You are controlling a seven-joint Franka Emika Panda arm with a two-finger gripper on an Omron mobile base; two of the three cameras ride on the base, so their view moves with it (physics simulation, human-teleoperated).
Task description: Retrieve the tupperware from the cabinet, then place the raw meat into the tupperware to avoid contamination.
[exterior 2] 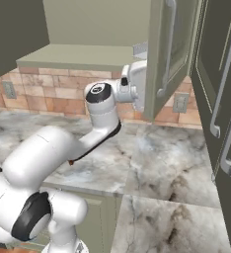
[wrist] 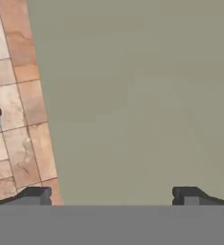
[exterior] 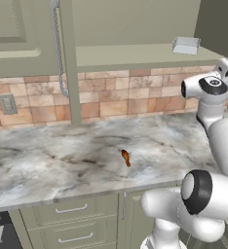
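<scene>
I see the cabinet (exterior: 135,29) standing open above the marble counter (exterior: 62,160). The tupperware (exterior: 186,45) sits on its shelf at two o'clock in my left base view. My gripper (wrist: 111,196) has its fingers spread wide, empty, facing green panel. The raw meat (exterior: 126,157) lies mid-counter.

Even flat light, soft shadows, slightly blurry.

cabinet (exterior: 135,29) was olive-green in & out, w/ silver bar handle (exterior: 57,48). tupperware (exterior: 186,45) pale grey-white. raw meat (exterior: 126,157) reddish-brown w/ orange tinge. counter (exterior: 62,160) grey-beige veined marble. backsplash (exterior: 116,95) terracotta & tan tiles. wall outlet (exterior: 7,103) grey. arm (exterior: 218,141) white, dark joints.
</scene>
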